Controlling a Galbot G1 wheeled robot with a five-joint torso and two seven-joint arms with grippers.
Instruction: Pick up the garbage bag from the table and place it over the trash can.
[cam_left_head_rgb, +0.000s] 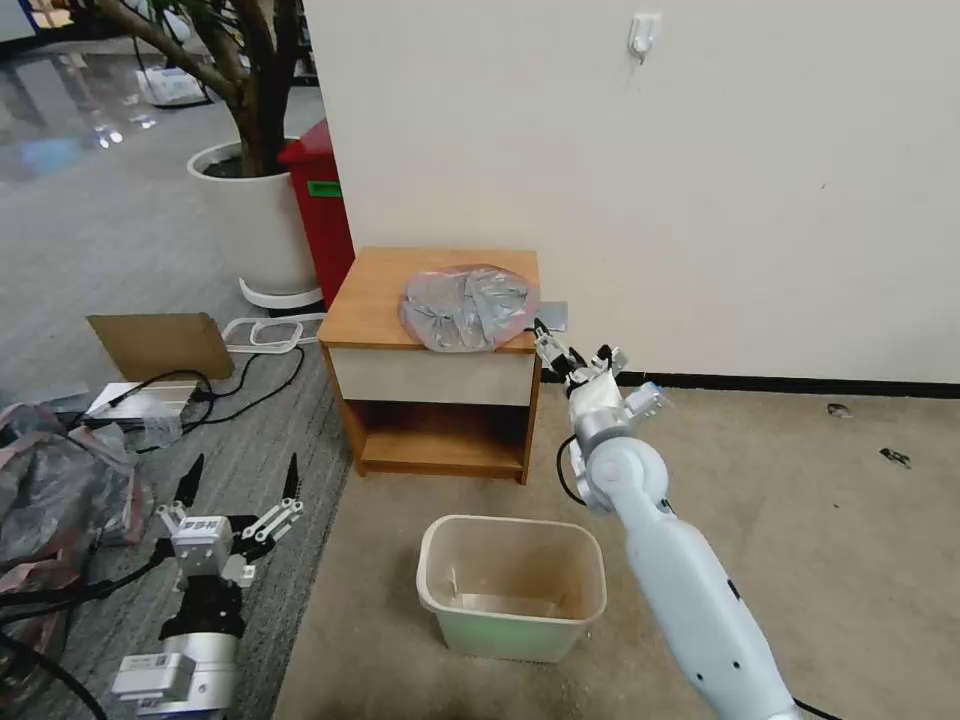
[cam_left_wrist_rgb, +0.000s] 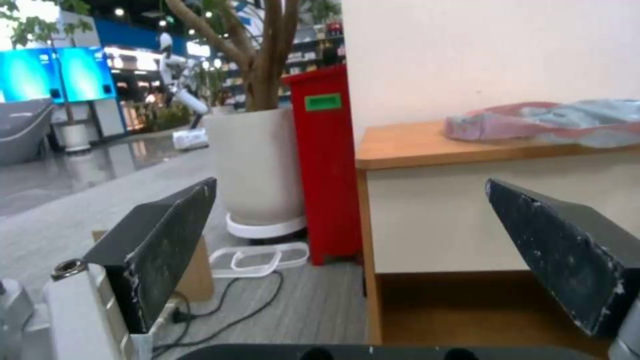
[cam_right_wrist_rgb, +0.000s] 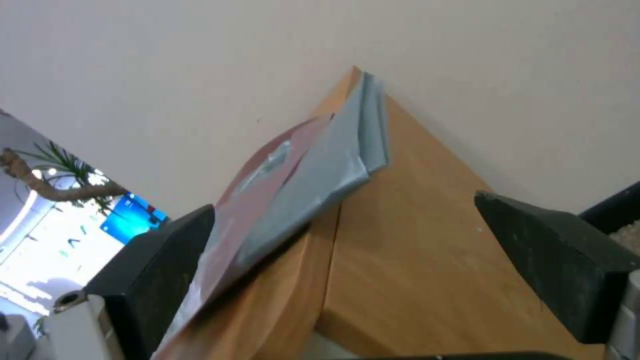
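The garbage bag lies crumpled on the table, grey with a pinkish rim, and hangs slightly over the front right corner. My right gripper hovers open just off that corner, level with the tabletop. In the right wrist view its jaws stand wide on either side of the bag's edge and the table corner, touching neither. The trash can stands on the floor in front of the table, with nothing in it. My left gripper is open low at the left, facing the table's side and the bag.
A tall red bin and a white planter stand left of the table against the wall. Cardboard, cables and a heap of grey-pink bags lie on the floor at the left. Open floor lies to the right.
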